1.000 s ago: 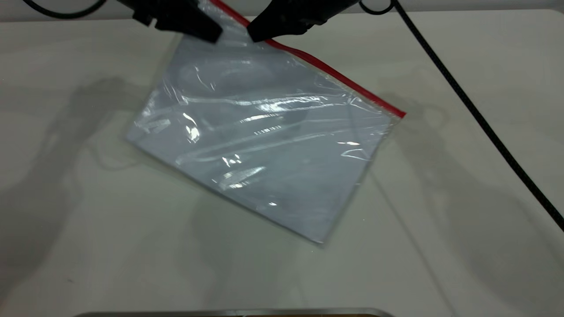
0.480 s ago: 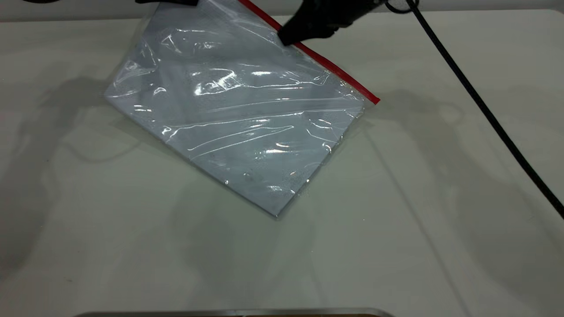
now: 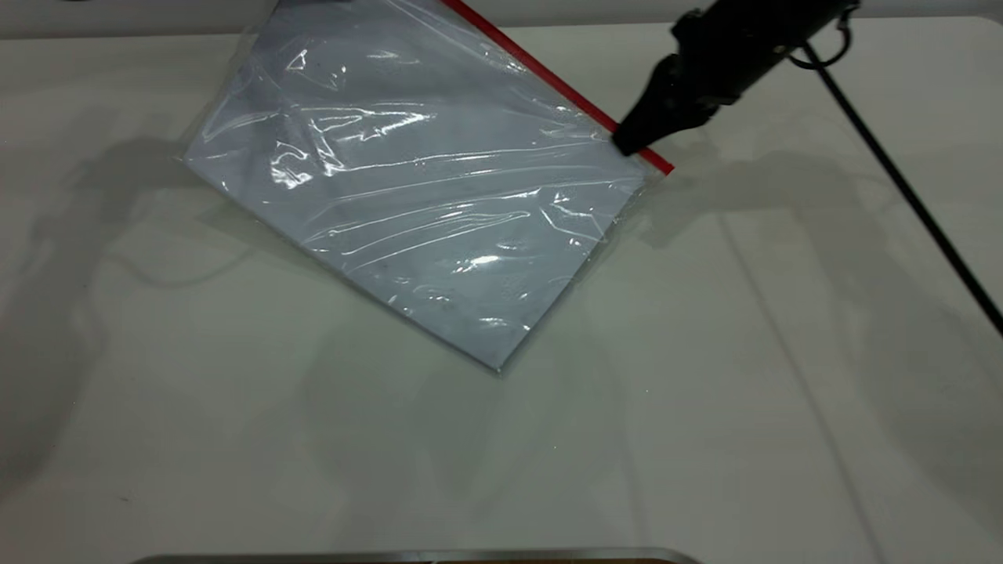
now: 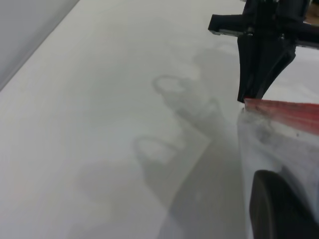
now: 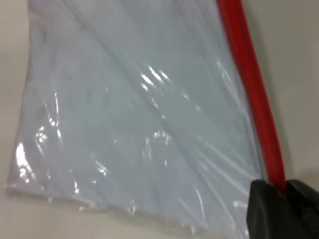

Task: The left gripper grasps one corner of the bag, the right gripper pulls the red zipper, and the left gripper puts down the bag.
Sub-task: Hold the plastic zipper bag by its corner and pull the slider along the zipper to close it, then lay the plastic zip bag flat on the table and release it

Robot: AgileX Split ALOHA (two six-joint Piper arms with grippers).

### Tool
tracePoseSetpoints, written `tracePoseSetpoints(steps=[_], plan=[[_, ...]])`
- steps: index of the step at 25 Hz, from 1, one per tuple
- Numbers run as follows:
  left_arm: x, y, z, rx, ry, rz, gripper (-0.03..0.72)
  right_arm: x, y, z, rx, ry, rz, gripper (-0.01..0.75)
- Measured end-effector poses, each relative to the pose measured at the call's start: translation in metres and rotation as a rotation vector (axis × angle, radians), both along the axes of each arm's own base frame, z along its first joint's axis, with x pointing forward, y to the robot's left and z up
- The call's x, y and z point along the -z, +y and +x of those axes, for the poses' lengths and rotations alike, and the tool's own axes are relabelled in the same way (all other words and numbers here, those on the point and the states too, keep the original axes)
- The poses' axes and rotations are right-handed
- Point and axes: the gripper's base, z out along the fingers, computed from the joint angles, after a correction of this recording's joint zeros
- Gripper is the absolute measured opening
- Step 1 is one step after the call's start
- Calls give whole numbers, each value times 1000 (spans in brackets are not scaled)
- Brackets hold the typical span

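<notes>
My left tool [image 4: 259, 102] pinches the corner of the bag [image 4: 249, 112], keeping the bag [image 3: 407, 188] tilted with its low edge on the tabletop [image 3: 235, 439]. My right tool [image 3: 627, 142] clamps the red zipper [image 3: 548, 78] near its far end; by my judgement the pull is nearly done and lowering remains.

We see the bag [image 3: 423, 188] tilted, its upper part running past the top edge and its lowest corner touching the white table [image 3: 744, 392]. Our right gripper [image 3: 627, 143] has its tip on the red zipper [image 3: 560, 82], near that strip's lower end. A thin black cable [image 3: 909, 188] hangs above the table beside it.
</notes>
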Motion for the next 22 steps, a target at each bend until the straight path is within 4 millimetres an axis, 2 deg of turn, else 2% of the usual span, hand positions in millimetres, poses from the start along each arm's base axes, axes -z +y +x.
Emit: tracePoseSetpoints(steps=[5, 10, 12, 14, 17, 19, 22], plan=[[-1, 2, 1, -8, 0, -8, 51, 3, -18, 0, -11, 18, -29, 37], [-1, 1, 1, -12, 11, -9, 51, 3, -19, 1, -2, 13, -29, 57], [0, -3, -1, -15, 52, -4, 60, -1, -18, 3, 13, -1, -22, 108], [4, -7, -2, -18, 111, 18, 79, -12, -17, 5, 27, -29, -1, 193], [21, -22, -6, -37, 235, 68, 151, -59, -11, 10, 41, -97, 80, 335], [38, -32, -6, -91, 334, 90, 228, -111, -7, 9, 21, -169, 147, 400], [53, -40, -6, -173, 456, 108, 339, -184, -4, -4, -25, -274, 215, 428]])
